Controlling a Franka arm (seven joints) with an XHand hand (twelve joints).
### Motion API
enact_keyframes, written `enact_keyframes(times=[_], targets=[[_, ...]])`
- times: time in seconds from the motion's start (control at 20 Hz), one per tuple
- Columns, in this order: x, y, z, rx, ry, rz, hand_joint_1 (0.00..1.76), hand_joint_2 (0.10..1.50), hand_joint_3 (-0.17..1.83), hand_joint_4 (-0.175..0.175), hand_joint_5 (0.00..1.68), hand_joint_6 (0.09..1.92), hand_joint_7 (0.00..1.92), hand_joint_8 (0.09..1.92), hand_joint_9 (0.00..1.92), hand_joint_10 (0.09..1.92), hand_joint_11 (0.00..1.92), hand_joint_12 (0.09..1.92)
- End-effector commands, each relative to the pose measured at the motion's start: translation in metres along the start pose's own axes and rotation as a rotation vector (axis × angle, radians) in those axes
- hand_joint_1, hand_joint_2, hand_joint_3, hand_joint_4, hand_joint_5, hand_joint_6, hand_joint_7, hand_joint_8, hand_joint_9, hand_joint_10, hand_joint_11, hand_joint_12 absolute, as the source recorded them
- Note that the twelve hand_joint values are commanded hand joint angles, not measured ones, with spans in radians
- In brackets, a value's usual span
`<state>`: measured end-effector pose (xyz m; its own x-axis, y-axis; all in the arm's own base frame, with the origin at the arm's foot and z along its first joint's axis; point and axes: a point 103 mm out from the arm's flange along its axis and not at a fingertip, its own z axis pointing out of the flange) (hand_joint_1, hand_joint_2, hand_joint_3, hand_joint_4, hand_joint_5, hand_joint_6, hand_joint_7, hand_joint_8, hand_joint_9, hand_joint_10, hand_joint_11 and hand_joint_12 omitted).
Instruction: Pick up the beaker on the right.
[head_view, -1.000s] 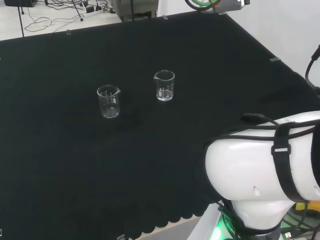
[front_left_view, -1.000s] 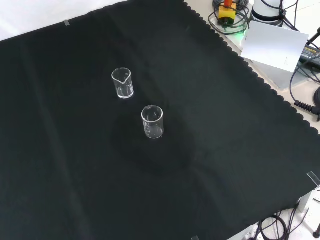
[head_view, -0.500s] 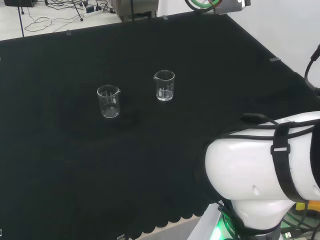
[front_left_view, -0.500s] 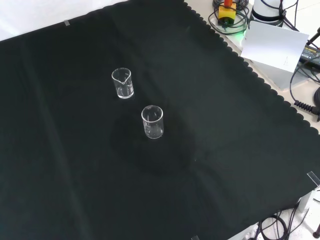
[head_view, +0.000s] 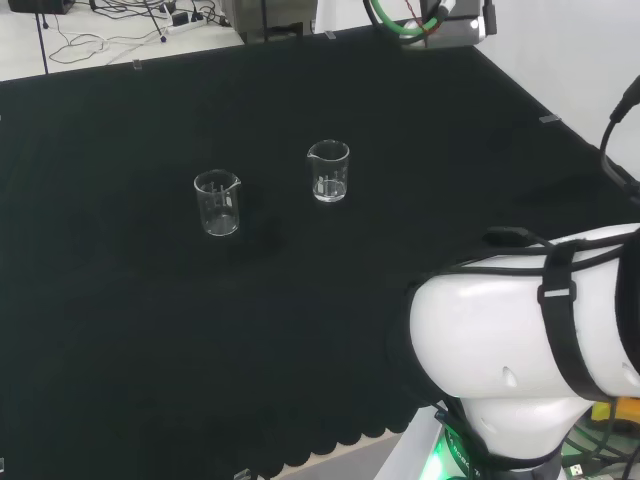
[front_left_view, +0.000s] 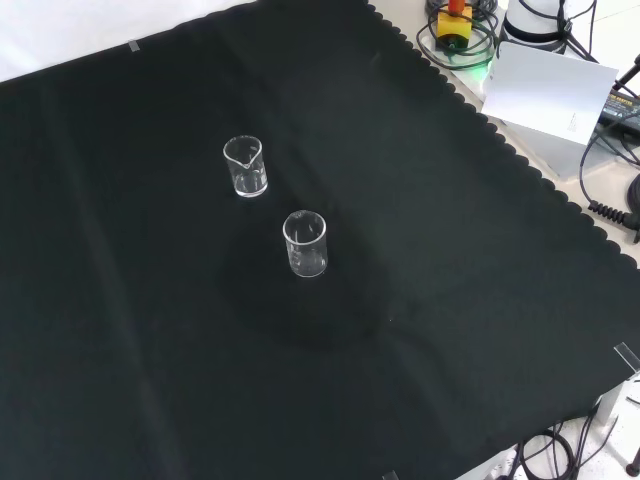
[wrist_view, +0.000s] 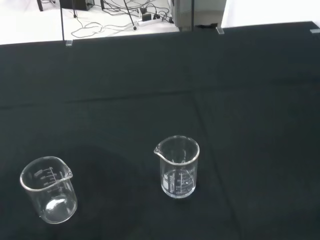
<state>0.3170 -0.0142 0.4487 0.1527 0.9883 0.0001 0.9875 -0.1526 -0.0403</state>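
Head view: right beaker (head_view: 328, 171) and left beaker (head_view: 217, 203) upright on the black surface (head_view: 120, 330), well apart, unmoved since a second ago. White arm link (head_view: 520, 350) shifted slightly. Printed scale marks on both beakers, too small to read. Finger state: cannot tell.

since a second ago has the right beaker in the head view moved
No. The right beaker stands at the same spot beside the left beaker on the black cloth.

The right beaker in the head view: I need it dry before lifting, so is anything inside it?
The right beaker holds a little clear liquid at its base, upright on the black cloth.
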Motion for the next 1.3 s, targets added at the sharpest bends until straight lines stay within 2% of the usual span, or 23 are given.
enact_keyframes(times=[0.05,0.2,0.35,0.55,0.7,1.05,1.3], targets=[[-0.009,0.021,0.032,0.030,0.016,0.025,0.09,1.30,0.25,-0.021,0.32,0.09,0.06,0.53,0.14,0.66,0.00,1.22],[-0.012,0.042,0.052,0.051,0.026,0.016,0.10,1.29,0.24,-0.022,0.33,0.09,0.06,0.53,0.15,0.66,0.00,1.23],[-0.007,0.068,0.069,0.051,0.066,-0.028,0.16,1.27,0.23,-0.022,0.32,0.09,0.07,0.53,0.16,0.66,0.00,1.23],[-0.026,0.098,0.094,0.048,0.112,-0.052,0.32,1.18,0.19,-0.026,0.32,0.09,0.11,0.55,0.21,0.68,0.00,1.24],[-0.034,0.118,0.109,0.056,0.114,-0.070,0.40,1.14,0.18,-0.029,0.33,0.09,0.14,0.57,0.26,0.69,0.00,1.28],[-0.043,0.144,0.148,0.076,0.165,-0.109,0.52,1.01,0.15,-0.030,0.37,0.09,0.17,0.60,0.30,0.69,0.00,1.35],[-0.055,0.159,0.179,0.099,0.207,-0.108,0.64,0.94,0.14,-0.031,0.39,0.09,0.20,0.62,0.35,0.69,0.01,1.41]])
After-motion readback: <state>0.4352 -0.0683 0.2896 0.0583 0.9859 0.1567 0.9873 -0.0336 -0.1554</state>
